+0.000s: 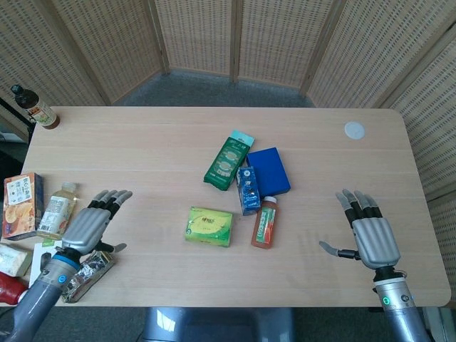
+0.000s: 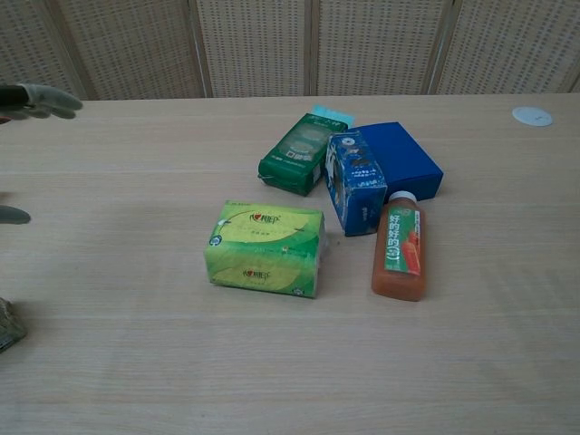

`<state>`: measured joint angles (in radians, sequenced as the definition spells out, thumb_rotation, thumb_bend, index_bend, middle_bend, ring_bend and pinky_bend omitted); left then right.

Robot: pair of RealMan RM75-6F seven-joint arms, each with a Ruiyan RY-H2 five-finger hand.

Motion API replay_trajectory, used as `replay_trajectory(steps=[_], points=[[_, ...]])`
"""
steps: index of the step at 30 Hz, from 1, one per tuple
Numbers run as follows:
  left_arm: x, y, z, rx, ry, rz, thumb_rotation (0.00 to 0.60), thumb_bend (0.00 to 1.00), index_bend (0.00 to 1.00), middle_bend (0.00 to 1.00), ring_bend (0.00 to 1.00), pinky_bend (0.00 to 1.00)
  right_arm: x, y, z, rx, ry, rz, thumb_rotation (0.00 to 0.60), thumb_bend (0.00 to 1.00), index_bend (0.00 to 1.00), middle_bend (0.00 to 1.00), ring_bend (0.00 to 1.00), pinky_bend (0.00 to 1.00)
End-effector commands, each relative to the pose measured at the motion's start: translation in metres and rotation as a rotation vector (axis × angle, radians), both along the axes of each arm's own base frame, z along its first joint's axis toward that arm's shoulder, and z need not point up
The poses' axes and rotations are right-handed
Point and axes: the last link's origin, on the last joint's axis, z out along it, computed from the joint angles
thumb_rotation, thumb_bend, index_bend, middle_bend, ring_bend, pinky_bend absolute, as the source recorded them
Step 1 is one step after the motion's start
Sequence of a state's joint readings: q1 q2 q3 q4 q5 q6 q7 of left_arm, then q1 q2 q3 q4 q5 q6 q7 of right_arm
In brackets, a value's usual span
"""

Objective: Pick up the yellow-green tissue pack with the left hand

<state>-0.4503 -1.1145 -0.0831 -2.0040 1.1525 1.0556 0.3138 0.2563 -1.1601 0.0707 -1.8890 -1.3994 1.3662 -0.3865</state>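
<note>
Spanning pale wood, table (image 1: 142, 142) fronts screens (image 1: 235, 35).

Yellow-green tissue pack (image 1: 209, 226) lies flat near table (image 1: 142, 142) centre, orange juice bottle (image 1: 265, 223) just right of it. Left hand (image 1: 91, 226) hovers well left of pack, fingers spread, holding nothing. Right hand (image 1: 369, 234) at near right, fingers apart, empty.

Yellow-green tissue pack (image 1: 209, 226) (image 2: 265, 248) lies flat mid-table (leaf-printed wrapper), unheld.
</note>
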Motion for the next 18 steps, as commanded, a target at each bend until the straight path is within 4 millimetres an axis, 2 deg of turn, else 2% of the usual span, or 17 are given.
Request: replay_trajectory(steps=[1,6,9,18], points=[[0.017,0.014,-0.037,-0.058,0.034,-0.039,0.6,0.1,0.0,0.0,0.0,0.0,0.0,0.004,0.0,0.01,-0.003,0.009,0.233,0.17,0.0,0.0,0.0,0.0],[0.047,0.03,-0.079,-0.102,0.024,-0.092,0.6,0.08,0.0,0.0,0.0,0.0,0.002,0.006,0.001,0.021,0.0,0.024,0.231,0.17,0.0,0.0,0.0,0.0],[0.063,0.039,-0.096,-0.124,0.011,-0.111,0.6,0.08,0.0,0.0,0.0,0.0,0.002,0.007,0.005,0.015,0.0,0.025,0.234,0.17,0.0,0.0,0.0,0.0],[0.089,0.055,-0.143,-0.204,0.004,-0.131,0.6,0.08,0.0,0.0,0.0,0.0,-0.005,0.011,0.015,-0.009,-0.002,0.01,0.234,0.17,0.0,0.0,0.0,0.0]])
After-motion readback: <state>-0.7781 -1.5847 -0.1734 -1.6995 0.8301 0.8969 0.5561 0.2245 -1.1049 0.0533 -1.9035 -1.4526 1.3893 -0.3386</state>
